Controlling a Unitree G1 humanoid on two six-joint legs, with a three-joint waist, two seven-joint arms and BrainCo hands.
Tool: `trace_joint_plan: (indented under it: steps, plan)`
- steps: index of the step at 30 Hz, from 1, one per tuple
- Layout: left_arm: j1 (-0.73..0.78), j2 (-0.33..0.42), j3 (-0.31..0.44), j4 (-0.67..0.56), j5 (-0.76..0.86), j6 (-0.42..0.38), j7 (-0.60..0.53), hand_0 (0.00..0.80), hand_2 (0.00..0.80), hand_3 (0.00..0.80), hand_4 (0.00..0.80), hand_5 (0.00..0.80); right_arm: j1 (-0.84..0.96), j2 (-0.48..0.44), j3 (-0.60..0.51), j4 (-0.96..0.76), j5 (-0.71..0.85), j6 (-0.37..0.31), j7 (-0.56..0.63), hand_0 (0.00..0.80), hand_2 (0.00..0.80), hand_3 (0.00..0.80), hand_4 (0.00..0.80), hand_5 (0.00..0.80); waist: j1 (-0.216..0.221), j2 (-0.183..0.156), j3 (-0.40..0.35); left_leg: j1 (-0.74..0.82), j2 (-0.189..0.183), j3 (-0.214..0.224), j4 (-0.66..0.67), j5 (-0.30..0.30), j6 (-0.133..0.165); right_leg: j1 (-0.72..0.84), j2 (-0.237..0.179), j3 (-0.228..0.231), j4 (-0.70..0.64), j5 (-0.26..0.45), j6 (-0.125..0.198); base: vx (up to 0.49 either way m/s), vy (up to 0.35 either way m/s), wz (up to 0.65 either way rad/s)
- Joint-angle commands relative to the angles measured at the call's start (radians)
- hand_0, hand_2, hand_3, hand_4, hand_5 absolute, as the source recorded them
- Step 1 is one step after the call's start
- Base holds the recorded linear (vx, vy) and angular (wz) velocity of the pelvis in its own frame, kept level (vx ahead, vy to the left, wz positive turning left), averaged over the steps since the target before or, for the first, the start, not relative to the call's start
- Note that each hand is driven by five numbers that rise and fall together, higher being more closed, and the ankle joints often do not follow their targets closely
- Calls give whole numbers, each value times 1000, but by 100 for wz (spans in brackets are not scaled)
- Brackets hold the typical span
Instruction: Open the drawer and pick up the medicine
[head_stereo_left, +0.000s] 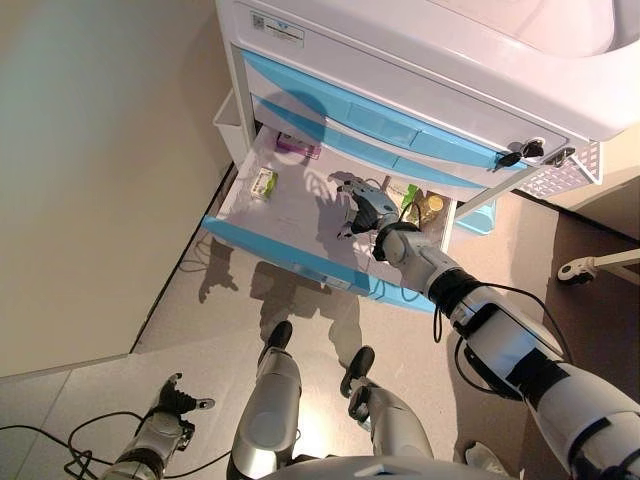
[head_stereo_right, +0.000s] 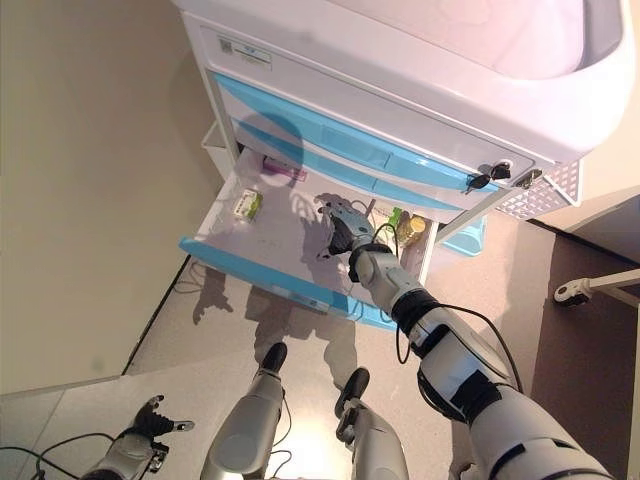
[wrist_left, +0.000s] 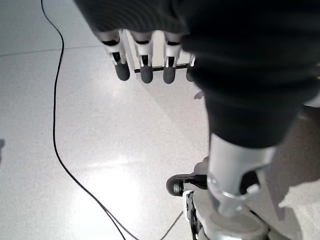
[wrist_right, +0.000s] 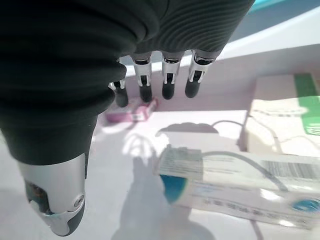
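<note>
The cart's bottom drawer with a light blue front stands pulled open. My right hand hovers inside it with straight fingers, open and empty. In the right wrist view a long white box with teal marks lies on the drawer floor just below the fingers, apart from them. A white and green box and a pink box lie further in. A small green and white box lies at the drawer's left. My left hand hangs open near the floor at the lower left.
Two shut blue drawers sit above the open one. Keys hang in the cart's lock, beside a wire basket. Green and yellow items stand at the drawer's right end. A wall runs along the left. A wheeled leg shows at right.
</note>
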Motion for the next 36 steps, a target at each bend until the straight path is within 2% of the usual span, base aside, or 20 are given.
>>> trace_joint_plan:
  steps: [1, 13, 36]
  plan:
    - [-11, 14, -20, 37, -15, -5, 13, 0, 0, 0, 0, 0, -79, -5, 25, 30, -45, 2, -17, 0, 0, 0, 0, 0, 11, -3, 10, -17, -73, -18, -47, 42, 73, 12, -3, 12, 83, -57, 45, 0, 0, 0]
    - [-18, 10, -35, 43, -21, -9, 9, 0, 0, 0, 0, 0, -83, -9, 16, 156, -75, 23, -36, 0, 0, 0, 0, 0, 14, 7, 16, -18, -76, -24, -54, 49, 73, 6, -8, 8, 83, -51, 47, 0, 0, 0]
    - [-29, 2, -55, 33, -41, -14, 10, 0, 0, 0, 0, 0, -124, -57, 24, 222, -130, 46, -55, 0, 0, 0, 0, 0, 18, 32, 37, -42, -84, -24, -55, 57, 75, -18, -12, 11, 85, -44, 48, 0, 0, 0]
